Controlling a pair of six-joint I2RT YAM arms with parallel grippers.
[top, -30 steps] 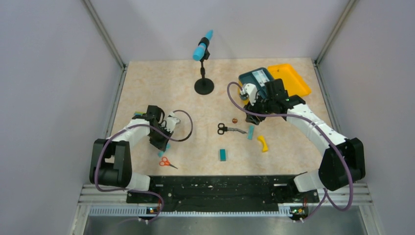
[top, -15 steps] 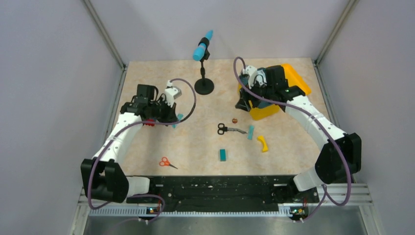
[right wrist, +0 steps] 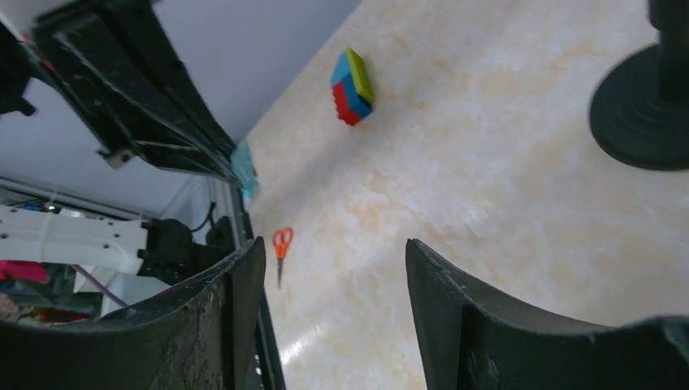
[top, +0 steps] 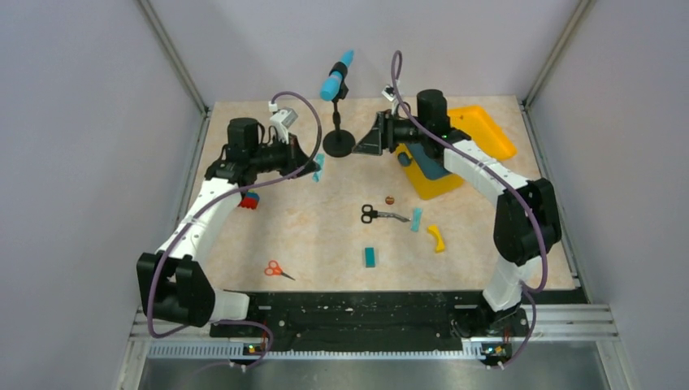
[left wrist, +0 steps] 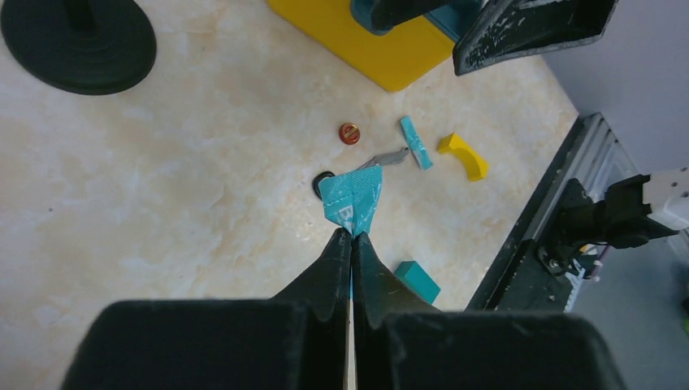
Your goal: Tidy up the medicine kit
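Note:
The medicine kit [top: 429, 180] is a yellow box with a dark teal insert, standing open at the back right, its lid [top: 485, 130] lying behind it. My left gripper [top: 311, 165] hangs above the table left of centre, shut on a small teal packet [top: 319, 167]. In the left wrist view the packet [left wrist: 354, 197] sticks out past the pinched fingertips of that gripper [left wrist: 351, 236]. My right gripper [top: 367, 140] hovers left of the kit, pointing toward the left arm, open with nothing between its fingers [right wrist: 236, 284]. The kit's yellow wall [left wrist: 382, 45] shows ahead of the left gripper.
A microphone stand [top: 339, 143] rises between the two grippers. On the table lie black scissors [top: 378, 214], a teal strip [top: 416, 219], a yellow curved piece [top: 437, 237], a teal block [top: 370, 257], orange scissors [top: 276, 269], a small brown bead [top: 389, 199] and a red-blue brick stack [top: 250, 201].
My left arm rose from the table with the teal packet and swung toward the back centre. My right gripper left the kit, turned left toward the stand and opened wider.

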